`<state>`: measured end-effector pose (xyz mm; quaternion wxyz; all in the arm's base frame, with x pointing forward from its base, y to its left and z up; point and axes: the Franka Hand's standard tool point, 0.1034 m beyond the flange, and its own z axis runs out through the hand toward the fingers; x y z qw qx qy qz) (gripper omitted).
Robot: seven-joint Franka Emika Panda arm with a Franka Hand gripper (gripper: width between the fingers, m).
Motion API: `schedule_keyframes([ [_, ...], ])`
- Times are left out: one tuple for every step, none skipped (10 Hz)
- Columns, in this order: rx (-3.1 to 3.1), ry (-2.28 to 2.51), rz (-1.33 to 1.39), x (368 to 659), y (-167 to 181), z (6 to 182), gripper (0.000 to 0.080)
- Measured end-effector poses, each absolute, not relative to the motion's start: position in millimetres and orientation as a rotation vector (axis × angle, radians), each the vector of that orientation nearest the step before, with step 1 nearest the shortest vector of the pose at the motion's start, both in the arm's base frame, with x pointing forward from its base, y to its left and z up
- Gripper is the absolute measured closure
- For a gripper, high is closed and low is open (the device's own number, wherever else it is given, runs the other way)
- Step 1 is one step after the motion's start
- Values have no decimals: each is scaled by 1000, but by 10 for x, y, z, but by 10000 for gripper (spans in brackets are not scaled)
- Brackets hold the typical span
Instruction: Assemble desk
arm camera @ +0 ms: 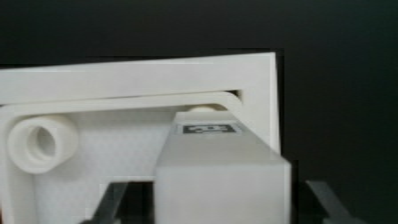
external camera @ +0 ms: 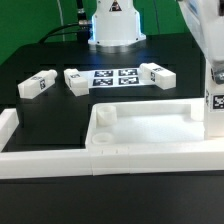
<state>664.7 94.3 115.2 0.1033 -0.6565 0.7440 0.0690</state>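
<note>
Exterior view, seen from the room: a black table [external camera: 40, 50] carries a large white desk top [external camera: 140, 128], a shallow tray with a raised rim, lying open side up. Long white rails [external camera: 45, 160] lie against the desk top's near edge and off its end on the exterior view's left. Beyond the desk top's far edge sits the flat marker board [external camera: 115, 77]. Three loose legs [external camera: 77, 80] lie on their sides beside the board, well apart from the desk top. At the desk top's end on the exterior view's right, the gripper [external camera: 213, 88] points straight down. It is closed narrowly on a fourth leg [external camera: 215, 102], a small tagged white block held upright.

In the wrist view, this held leg [arm camera: 222, 165] sits between two dark fingers [arm camera: 118, 203], its far end at a corner of the desk top [arm camera: 125, 85]. A round socket [arm camera: 45, 145] shows just beside it, inside the rim. Whether the leg is seated cannot be told.

To do this step well, I would judge: hold the leg plumb and centred on its corner socket, press straight down, and release only once it is firm.
</note>
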Motion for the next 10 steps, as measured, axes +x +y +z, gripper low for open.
schedule_keyframes([
  [-1936, 2193, 206, 6648, 937, 1152, 509],
  [-1974, 2157, 202, 6644, 944, 1151, 487],
  [-2038, 2092, 189, 6646, 944, 1146, 487],
  [-2234, 1867, 156, 6644, 942, 1136, 294],
  [-2409, 1647, 118, 6646, 961, 1143, 294],
  [-2483, 1552, 100, 6628, 1045, 1152, 178],
  [-2550, 1431, 88, 6625, 1050, 1143, 158],
  [-2598, 1340, 76, 6627, 1027, 1141, 158],
  [-2667, 1206, 57, 6625, 1030, 1138, 151],
  [-2818, 942, 10, 6617, 1033, 1127, 151],
])
